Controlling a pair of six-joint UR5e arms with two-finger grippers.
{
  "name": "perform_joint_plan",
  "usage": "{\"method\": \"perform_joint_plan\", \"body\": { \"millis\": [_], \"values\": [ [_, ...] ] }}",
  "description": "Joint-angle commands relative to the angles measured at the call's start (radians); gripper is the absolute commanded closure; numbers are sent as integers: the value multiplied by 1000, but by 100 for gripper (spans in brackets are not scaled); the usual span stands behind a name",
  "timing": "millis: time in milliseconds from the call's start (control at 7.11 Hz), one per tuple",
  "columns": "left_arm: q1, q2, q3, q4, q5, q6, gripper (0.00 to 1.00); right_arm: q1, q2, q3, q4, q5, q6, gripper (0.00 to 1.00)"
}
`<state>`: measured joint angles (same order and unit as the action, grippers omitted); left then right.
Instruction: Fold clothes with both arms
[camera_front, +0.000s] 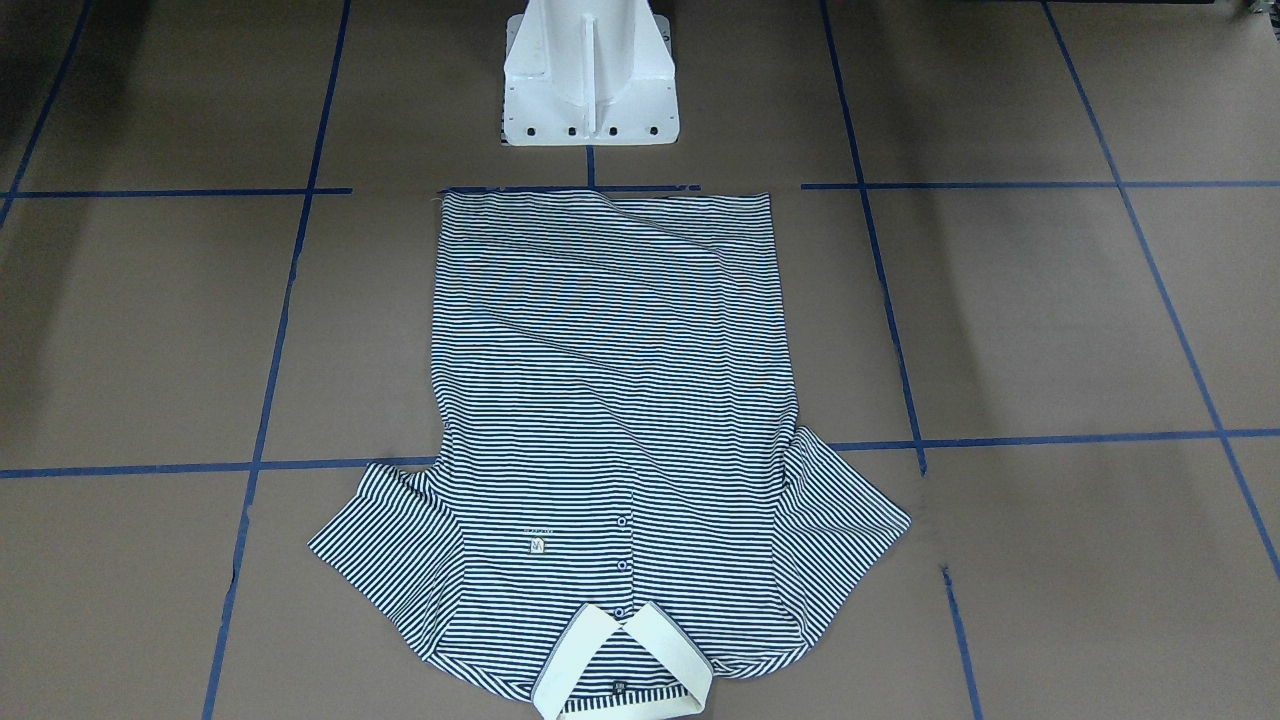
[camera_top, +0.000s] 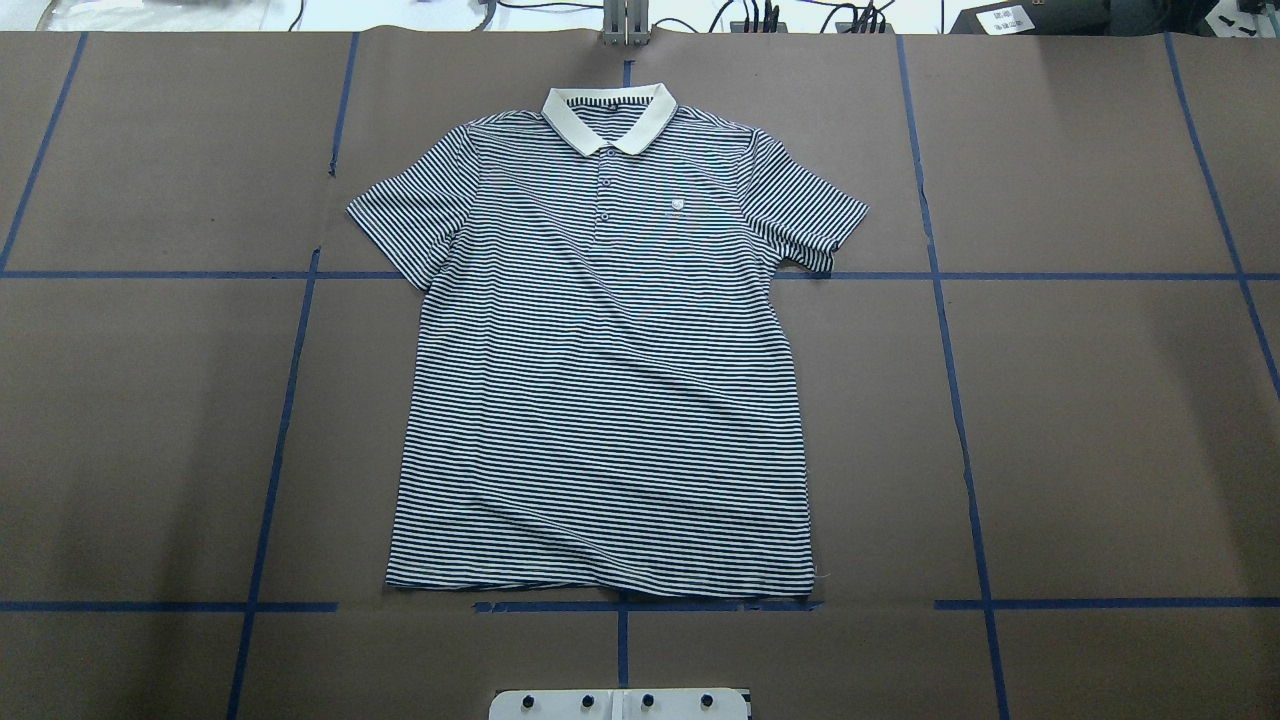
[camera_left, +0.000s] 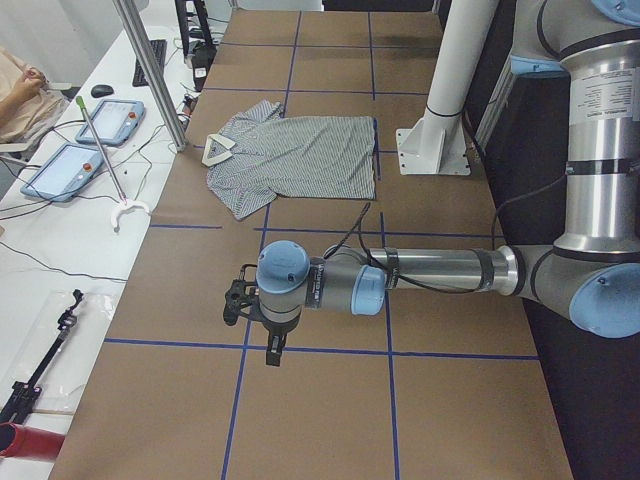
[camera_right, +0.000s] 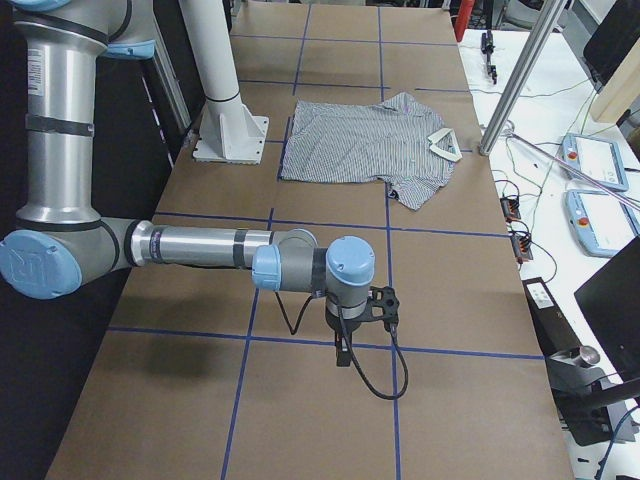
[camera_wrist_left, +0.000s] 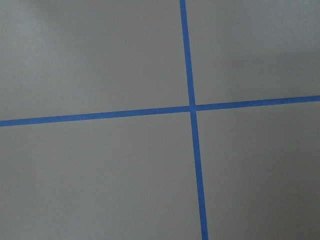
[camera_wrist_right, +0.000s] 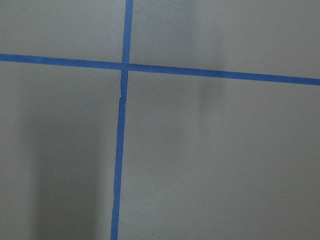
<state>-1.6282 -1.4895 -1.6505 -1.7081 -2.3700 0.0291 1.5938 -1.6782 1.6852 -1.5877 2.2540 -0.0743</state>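
The polo shirt (camera_top: 600, 400) lies flat, the left arm (camera_left: 430, 270) and right arm (camera_right: 200, 245) well away, their fingers' state impossible to tell; mismatched grasps would likely skew the fold

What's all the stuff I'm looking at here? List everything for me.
polo shirt: one, navy-and-white stripes with white collar, flat at table centre, front up
table: one, brown-covered, under everything
tape lines: several, blue, gridding the table
pedestal base: one, white, by the shirt's hem
touchscreen pendants: two, blue-edged, side bench
person's arm: one, beside the bench
left arm: one, grey with blue caps, over bare table
right arm: one, same colours, over bare table
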Motion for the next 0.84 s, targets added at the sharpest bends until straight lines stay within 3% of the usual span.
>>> {"method": "perform_joint_plan", "body": {
  "millis": [0,422,704],
  "values": [
    [5,11,0,-16,2,18,0,0,0,-1,0,-1,-1,0],
    [7,25,6,-71,-5,72,0,-5,3,13,2,-1,-1,0],
    [31,21,17,-105,15,72,0,-99,21,19,62,-8,14,0]
  ]
}}
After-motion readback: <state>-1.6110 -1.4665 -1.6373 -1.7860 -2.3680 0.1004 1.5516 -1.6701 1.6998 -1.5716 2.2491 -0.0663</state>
